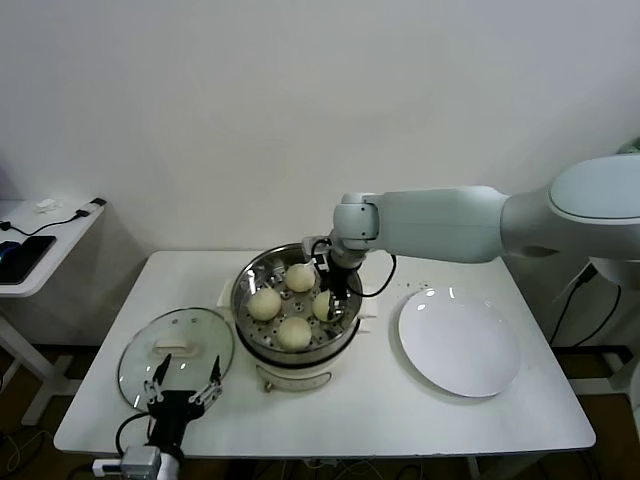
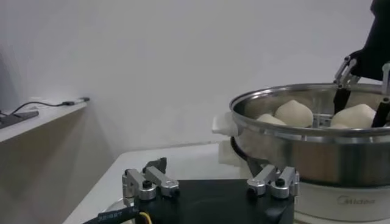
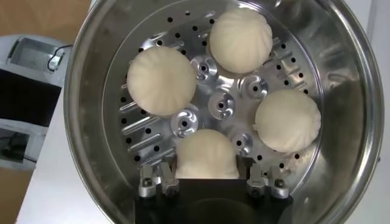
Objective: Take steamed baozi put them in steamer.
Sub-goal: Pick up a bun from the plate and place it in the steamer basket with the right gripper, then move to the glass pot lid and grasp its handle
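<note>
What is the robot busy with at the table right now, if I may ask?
The right gripper is down inside the shiny stainless-steel steamer, its fingers either side of the fourth cream-white round baozi. The other three buns already sit on the perforated tray. The flat white plate is bare. The left gripper waits open over the round glass lid.

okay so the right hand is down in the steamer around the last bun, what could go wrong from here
1. The right hand straddles the fourth baozi; if the dough sticks to a finger, lifting out could drag it off the tray.
2. The neighbouring baozi sits close, so a sideways exit might nudge it.
3. The hand is low inside the steamer, so a tilted retreat could clip the rim.

The left hand idles over the glass lid.
</note>
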{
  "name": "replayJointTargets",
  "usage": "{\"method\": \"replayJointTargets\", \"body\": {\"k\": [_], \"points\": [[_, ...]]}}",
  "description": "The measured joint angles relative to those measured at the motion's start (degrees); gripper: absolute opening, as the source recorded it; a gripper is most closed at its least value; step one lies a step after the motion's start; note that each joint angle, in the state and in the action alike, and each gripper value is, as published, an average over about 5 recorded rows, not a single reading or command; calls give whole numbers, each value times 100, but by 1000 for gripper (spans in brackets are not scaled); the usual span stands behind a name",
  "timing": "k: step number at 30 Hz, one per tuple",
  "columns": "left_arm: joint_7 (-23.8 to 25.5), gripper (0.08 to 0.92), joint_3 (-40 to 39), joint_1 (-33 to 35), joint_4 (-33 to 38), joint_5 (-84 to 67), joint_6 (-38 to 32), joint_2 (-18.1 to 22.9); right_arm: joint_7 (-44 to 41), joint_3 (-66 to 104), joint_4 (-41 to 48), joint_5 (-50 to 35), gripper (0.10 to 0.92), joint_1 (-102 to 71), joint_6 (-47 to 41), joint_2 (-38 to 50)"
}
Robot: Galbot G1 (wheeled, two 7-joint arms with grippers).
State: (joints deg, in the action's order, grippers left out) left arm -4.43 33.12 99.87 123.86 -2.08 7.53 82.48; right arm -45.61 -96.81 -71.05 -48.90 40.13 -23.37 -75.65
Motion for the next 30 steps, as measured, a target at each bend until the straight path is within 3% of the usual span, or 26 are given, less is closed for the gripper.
{"method": "replayJointTargets", "body": {"k": [5,15,30], "points": [[1,823,26,37,31,-7,-2,-7,-111,101,33,-45,806,29,147,50],[-1,823,58,118,137,-7,-11,-8,-19,665,-36,-205,823,122,438,647],[-115,823,36,-56,76,-188,-58,30,2950,3609,-364,30,823,-1607,925,2362]]}}
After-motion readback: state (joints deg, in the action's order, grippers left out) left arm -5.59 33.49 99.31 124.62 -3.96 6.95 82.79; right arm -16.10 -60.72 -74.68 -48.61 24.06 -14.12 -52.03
